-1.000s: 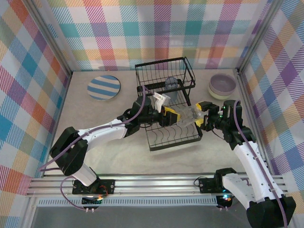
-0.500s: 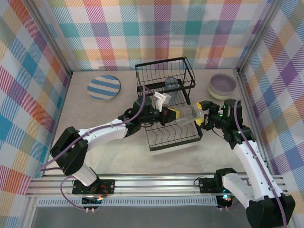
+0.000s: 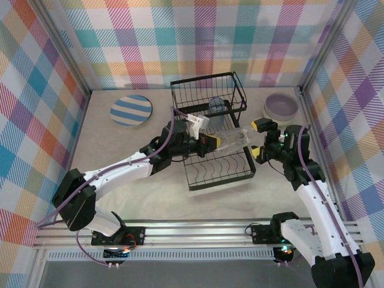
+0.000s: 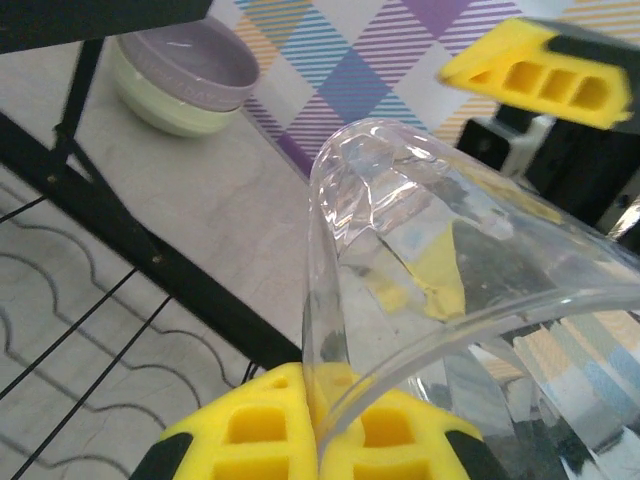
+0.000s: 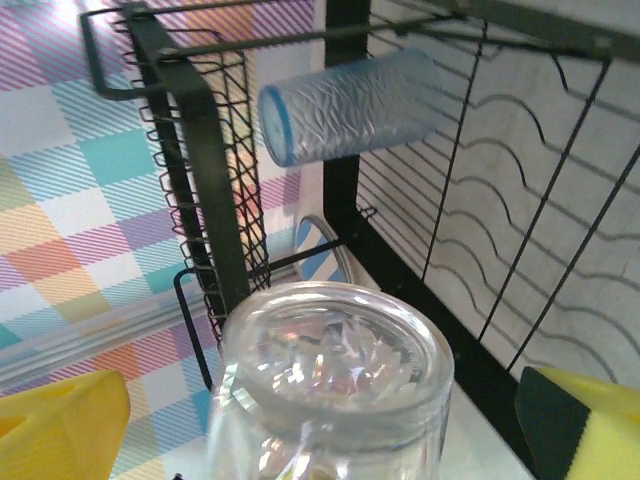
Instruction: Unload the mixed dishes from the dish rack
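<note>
A clear glass [image 3: 237,141] hangs on its side above the black dish rack [image 3: 198,180]. My left gripper [image 3: 211,143] is shut on its rim, the yellow fingers [image 4: 250,430] pinching the glass wall [image 4: 330,260]. Around the base of the glass [image 5: 335,365], my right gripper [image 3: 259,139] stands open, its fingers [image 5: 60,420] wide apart and clear of it. A grey-blue tumbler [image 3: 216,107] stands in the rack's basket [image 5: 200,170], also seen from the right wrist [image 5: 350,105]. A blue-striped plate [image 3: 131,110] lies on the table at the far left.
A lavender bowl [image 3: 281,105] nested in a pale green bowl [image 4: 160,110] sits at the far right by the wall. The plaid walls close in on three sides. Bare table lies left of and in front of the rack.
My left gripper closed on the glass's rim, then my right gripper let go and opened wide. The glass has risen slightly toward the basket with the left arm.
</note>
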Robot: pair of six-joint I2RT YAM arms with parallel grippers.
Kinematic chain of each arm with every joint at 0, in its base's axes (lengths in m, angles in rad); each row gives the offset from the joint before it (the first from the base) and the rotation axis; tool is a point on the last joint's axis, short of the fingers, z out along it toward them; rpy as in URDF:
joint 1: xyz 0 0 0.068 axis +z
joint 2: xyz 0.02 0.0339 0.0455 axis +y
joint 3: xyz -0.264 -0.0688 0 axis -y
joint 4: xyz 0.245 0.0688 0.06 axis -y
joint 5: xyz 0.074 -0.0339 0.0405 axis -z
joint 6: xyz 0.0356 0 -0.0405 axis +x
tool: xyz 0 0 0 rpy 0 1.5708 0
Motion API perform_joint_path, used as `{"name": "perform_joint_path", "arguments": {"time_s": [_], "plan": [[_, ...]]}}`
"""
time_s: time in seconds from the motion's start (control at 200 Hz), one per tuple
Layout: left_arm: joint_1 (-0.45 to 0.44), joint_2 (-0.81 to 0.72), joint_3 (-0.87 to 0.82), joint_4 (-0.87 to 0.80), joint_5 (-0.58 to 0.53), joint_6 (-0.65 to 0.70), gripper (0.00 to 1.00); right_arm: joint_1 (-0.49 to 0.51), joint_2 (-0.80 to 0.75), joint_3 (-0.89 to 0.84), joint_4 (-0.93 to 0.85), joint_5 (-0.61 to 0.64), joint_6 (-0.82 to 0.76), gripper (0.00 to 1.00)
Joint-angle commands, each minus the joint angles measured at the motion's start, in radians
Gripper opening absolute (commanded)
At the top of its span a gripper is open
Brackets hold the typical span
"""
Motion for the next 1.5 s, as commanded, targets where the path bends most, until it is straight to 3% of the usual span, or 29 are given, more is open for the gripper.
{"name": "perform_joint_path", "arguments": {"time_s": [0.0, 0.22, 0.315, 0.505, 0.66, 0.795, 1.045, 1.28, 1.495], "plan": [[-0.006, -0.076, 0.078, -0.19, -0.12, 0.002, 0.0, -0.005, -0.047, 0.08, -0.074, 0.114, -0.157, 0.99], [-0.005, -0.264, 0.159, -0.474, -0.252, 0.013, 0.0, -0.005, -0.107, 0.13, -0.084, 0.263, -0.352, 0.99], [-0.003, -0.337, 0.233, -0.683, -0.324, 0.008, 0.0, -0.005, -0.095, 0.156, -0.092, 0.28, -0.421, 0.99], [0.041, -0.403, 0.418, -1.144, -0.575, -0.074, 0.0, -0.005, -0.09, 0.155, -0.082, 0.319, -0.497, 0.99], [0.149, -0.409, 0.54, -1.378, -0.551, -0.152, 0.0, -0.002, -0.107, 0.148, -0.071, 0.338, -0.54, 0.99], [0.254, -0.312, 0.64, -1.56, -0.467, -0.166, 0.0, 0.001, -0.12, 0.132, -0.05, 0.337, -0.581, 0.99], [0.48, -0.086, 0.602, -1.502, -0.189, -0.069, 0.0, 0.011, -0.155, 0.105, -0.016, 0.252, -0.67, 0.99], [0.555, 0.218, 0.744, -1.463, -0.167, -0.018, 0.0, 0.014, -0.175, 0.141, -0.108, 0.074, -0.795, 0.99], [0.594, 0.449, 0.906, -1.512, -0.196, 0.018, 0.0, 0.015, -0.262, 0.112, -0.189, 0.023, -0.813, 0.99]]}}
